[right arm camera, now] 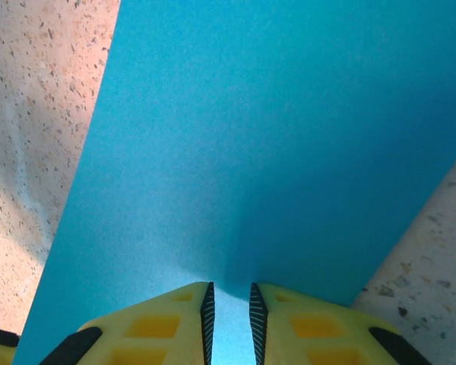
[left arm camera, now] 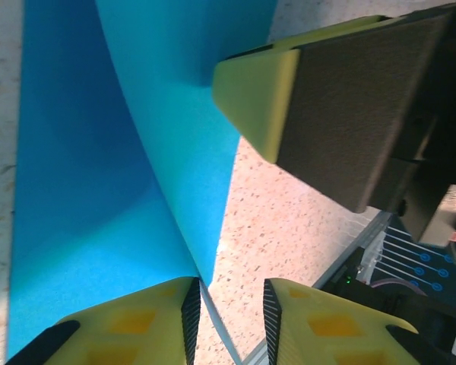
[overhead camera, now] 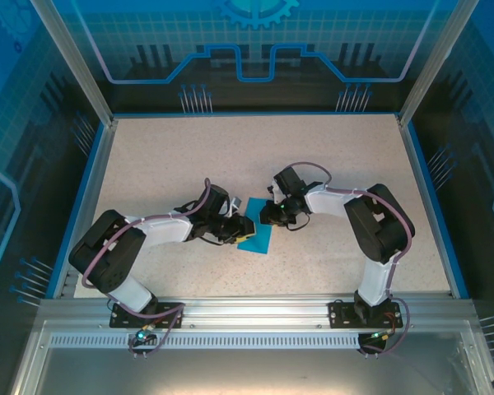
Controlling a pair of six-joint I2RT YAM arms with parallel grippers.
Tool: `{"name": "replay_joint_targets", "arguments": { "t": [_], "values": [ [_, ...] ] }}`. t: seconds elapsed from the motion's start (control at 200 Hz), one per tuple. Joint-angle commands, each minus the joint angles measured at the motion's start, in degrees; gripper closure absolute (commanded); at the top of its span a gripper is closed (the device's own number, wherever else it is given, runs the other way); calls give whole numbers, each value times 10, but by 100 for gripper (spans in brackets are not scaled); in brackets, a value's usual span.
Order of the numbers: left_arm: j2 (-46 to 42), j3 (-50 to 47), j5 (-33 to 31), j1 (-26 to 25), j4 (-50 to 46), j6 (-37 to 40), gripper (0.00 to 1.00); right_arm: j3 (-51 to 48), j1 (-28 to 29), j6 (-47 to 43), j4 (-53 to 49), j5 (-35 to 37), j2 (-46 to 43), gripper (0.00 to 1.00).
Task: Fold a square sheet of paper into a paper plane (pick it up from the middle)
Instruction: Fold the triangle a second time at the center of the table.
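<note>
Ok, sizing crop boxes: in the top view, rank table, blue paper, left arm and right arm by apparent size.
1. table
2. left arm and right arm: too alike to rank
3. blue paper, smallest

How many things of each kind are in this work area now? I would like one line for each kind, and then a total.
Blue sheet of paper: 1
Robot grippers: 2, the left gripper and the right gripper
Total: 3
</note>
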Motion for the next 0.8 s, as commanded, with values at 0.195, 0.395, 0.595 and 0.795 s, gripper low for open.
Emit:
{"name": "replay_joint_targets", "arguments": {
  "t": [0.195,0.395,0.595,0.795],
  "values": [
    [21,23,36,-5,56,-23,61,-7,9,11,0,-10,20,77],
    [35,28,28,-6,65,-21,47,-12,-2,18,11,-35,4,72],
    [51,33,25,-5,78,-23,44,-25,-22,24,26,-70,-34,67],
    [65,37,23,-5,88,-25,45,-63,-51,38,67,-108,-80,59]
  ]
}}
